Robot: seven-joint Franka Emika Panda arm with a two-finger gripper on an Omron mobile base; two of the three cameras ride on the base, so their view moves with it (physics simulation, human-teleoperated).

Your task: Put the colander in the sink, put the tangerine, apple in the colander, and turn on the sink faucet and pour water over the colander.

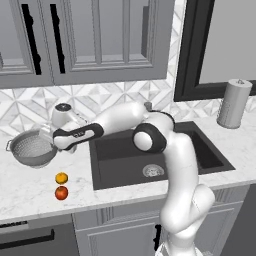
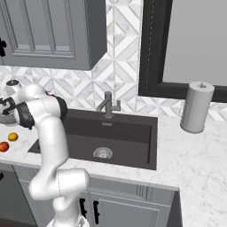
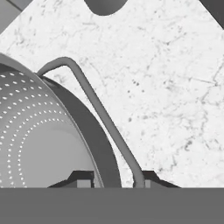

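The silver perforated colander [image 1: 31, 148] stands on the marble counter left of the sink [image 1: 200, 150]. My gripper [image 1: 50, 136] is at its right rim. In the hand view the colander's rim [image 3: 39, 144] and wire side handle [image 3: 96, 109] run down between my fingertips, and the gripper [image 3: 116, 180] is shut on the colander there. The orange tangerine [image 1: 61, 178] and the red apple [image 1: 61, 193] lie on the counter in front of the colander, also seen as tangerine [image 2: 13, 137] and apple [image 2: 3, 146]. The dark faucet [image 2: 107, 105] stands behind the sink [image 2: 128, 137], which holds nothing.
A grey paper-towel roll [image 1: 234, 103] stands on the counter right of the sink. Grey wall cabinets [image 1: 100, 40] hang above the colander's spot. The counter's front edge runs just below the apple.
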